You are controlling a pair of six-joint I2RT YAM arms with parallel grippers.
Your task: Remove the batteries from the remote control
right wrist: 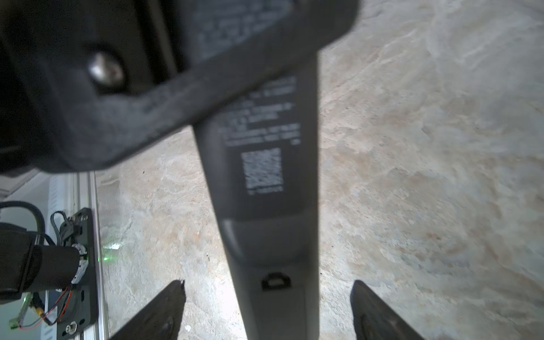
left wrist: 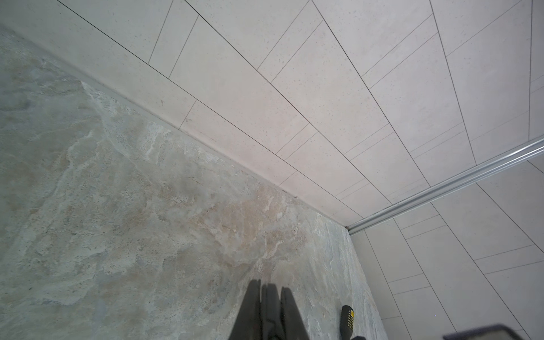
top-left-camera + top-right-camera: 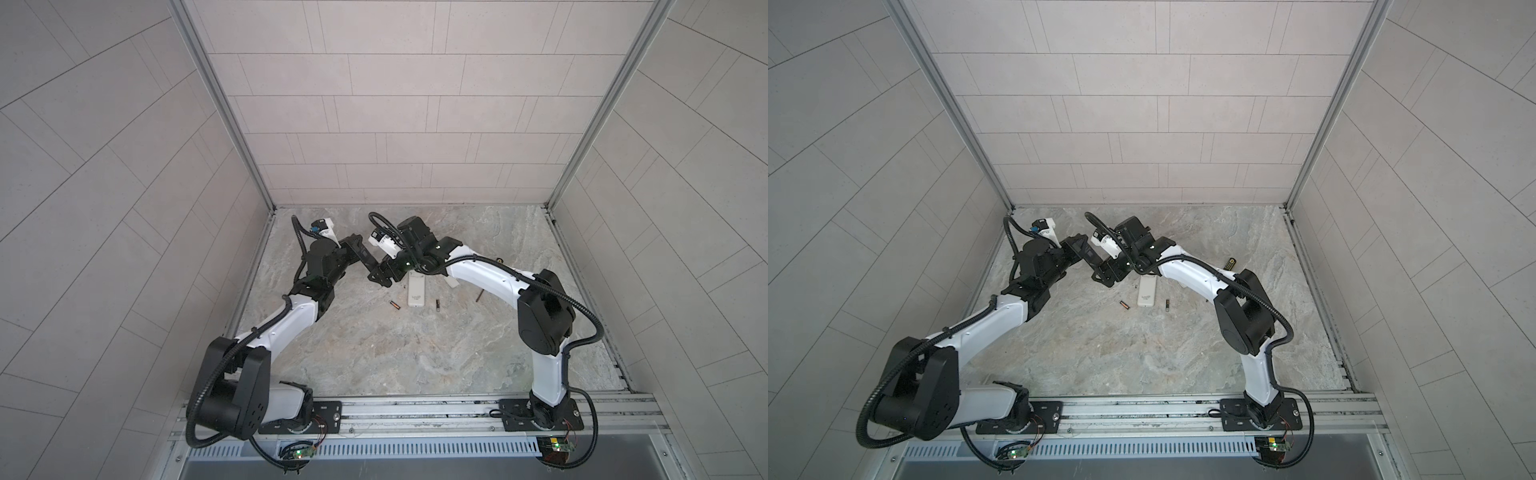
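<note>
Your left gripper (image 2: 270, 290) clamps the black remote (image 1: 265, 206) by its far end, its long axis running near-right between the spread jaws of your right gripper (image 1: 269, 294).

Black remote (image 1: 265, 212) runs through centre, back side facing the camera, printed text and QR code (image 1: 262, 167) blurred, small latch notch (image 1: 275, 281) at the near end. Right gripper (image 1: 268, 284) fingers (image 1: 164, 309) spread, one on each side of remote, gaps both sides, not touching. Blurred black part (image 1: 88, 123) with silver screw (image 1: 106, 70) overlaps remote's far end. Marble tabletop (image 1: 426, 176) underneath; aluminium rail (image 1: 86, 188) and wired black base plate (image 1: 88, 294) at table edge.
</note>
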